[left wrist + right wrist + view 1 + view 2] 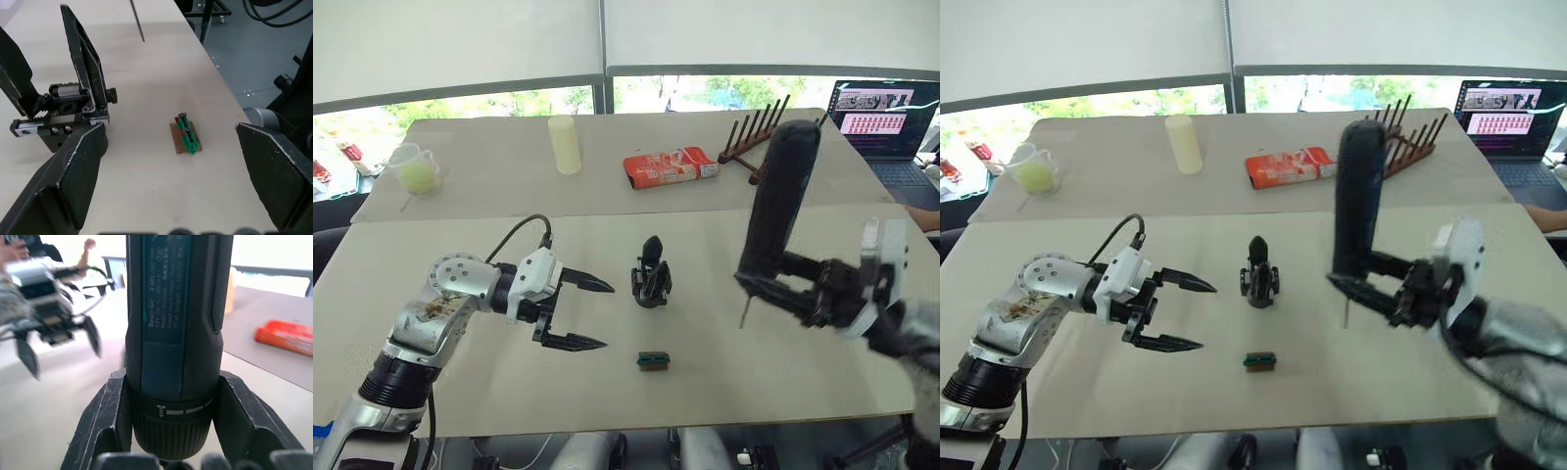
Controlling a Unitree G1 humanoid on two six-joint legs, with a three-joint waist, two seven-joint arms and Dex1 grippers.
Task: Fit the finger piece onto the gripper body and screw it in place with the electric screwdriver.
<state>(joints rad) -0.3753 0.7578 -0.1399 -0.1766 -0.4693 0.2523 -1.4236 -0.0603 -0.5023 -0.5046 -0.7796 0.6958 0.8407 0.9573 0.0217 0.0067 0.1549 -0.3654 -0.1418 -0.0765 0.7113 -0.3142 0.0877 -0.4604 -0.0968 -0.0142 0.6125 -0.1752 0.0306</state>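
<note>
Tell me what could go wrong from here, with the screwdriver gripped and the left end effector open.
1. The long dark cylindrical electric screwdriver is gripped low near its collar by the right end effector, so it could tilt and send the thin metal bit off target.
2. The small black gripper body stands free on the table; the open left end effector isn't holding it, so driving pressure might tip it.

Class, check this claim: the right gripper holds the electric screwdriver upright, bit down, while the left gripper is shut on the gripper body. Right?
Not quite. The left gripper is open and beside the gripper body, not holding it, as the left eye view shows. The rest holds.
</note>
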